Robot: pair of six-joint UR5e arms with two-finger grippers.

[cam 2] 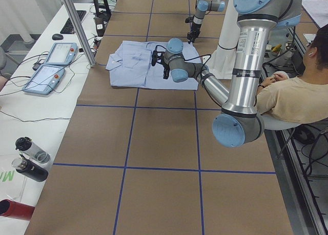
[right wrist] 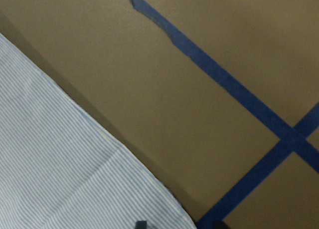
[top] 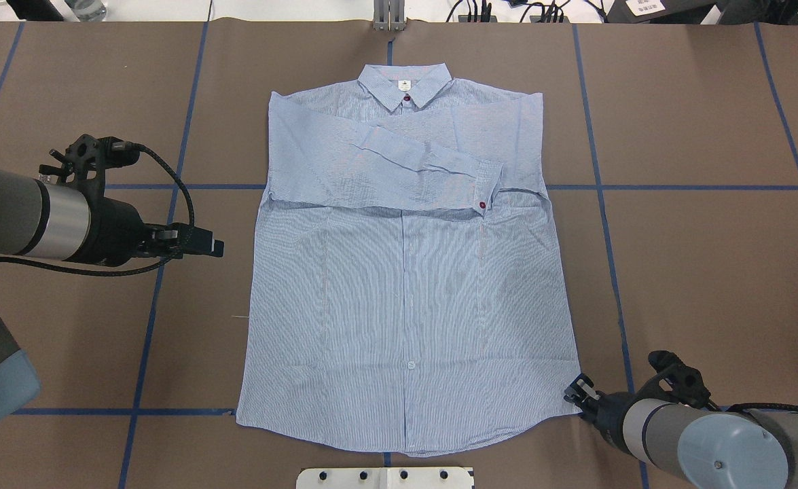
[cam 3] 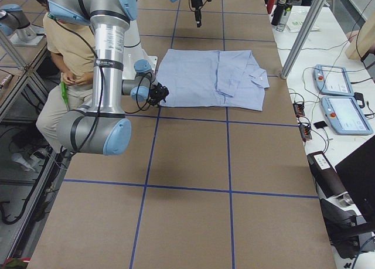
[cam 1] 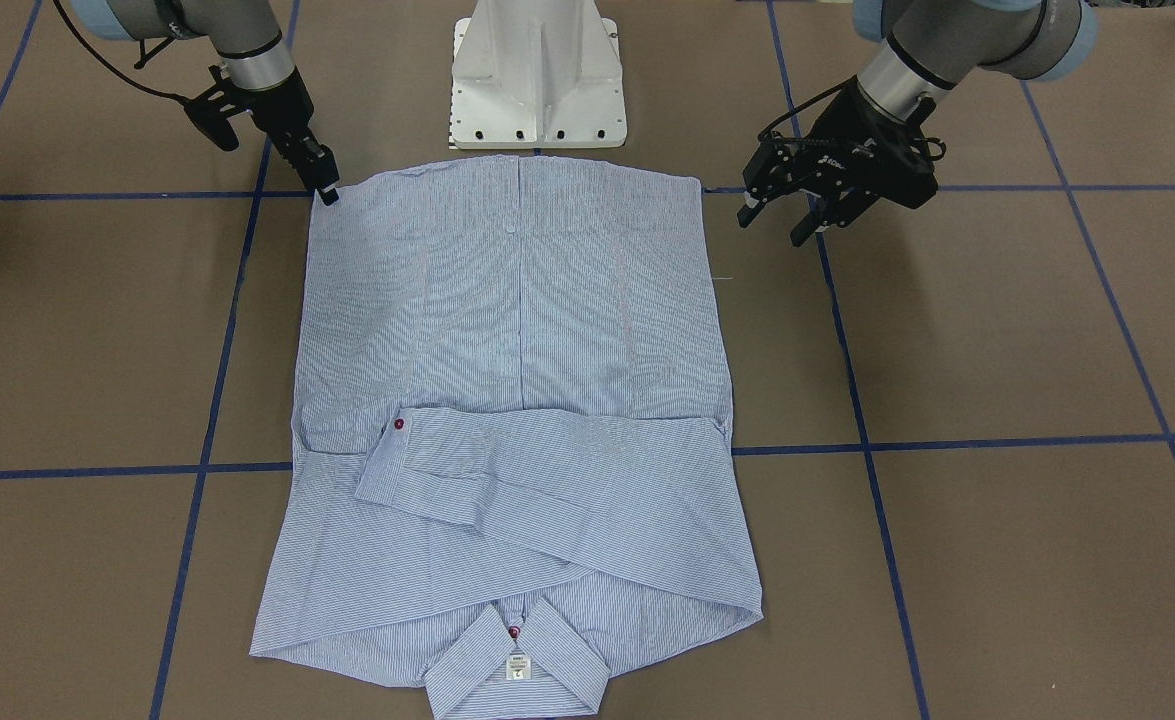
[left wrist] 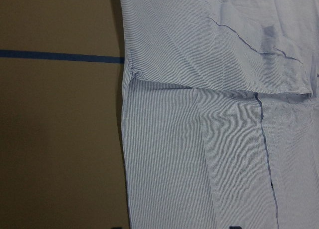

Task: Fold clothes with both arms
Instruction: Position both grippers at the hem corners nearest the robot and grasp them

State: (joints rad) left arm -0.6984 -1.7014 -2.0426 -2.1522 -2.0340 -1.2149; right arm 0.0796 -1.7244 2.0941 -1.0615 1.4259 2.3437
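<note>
We found the shirt (top: 405, 285) spread flat mid-bench (top: 711, 272), collar at the far end, its white neck label (top: 405, 85) too small to read. The left gripper (cam 1: 774, 228) hung beside the left edge, fingers apart. The right gripper (top: 577, 392) sat at the near right hem corner, fingers apart.

The shirt (top: 405, 285) was thin woven cloth, matt and finely striped, mostly smooth with soft creases along the folded sleeve (top: 432, 159). The cuff button (top: 483, 204) looked like glossy red plastic. The counter (top: 711, 272) wore a matt brown paper-like cover, marked with smoother blue tape (top: 677, 187). The left arm (top: 5, 217) and right arm (top: 643, 424) were satin grey metal tubes with smooth light blue plastic caps (top: 711, 455). The left end effector (cam 1: 772, 228) and right end effector (cam 1: 328, 195) were matt black. The white pedestal (cam 1: 537, 80) looked smoothly painted, faintly glossy.
</note>
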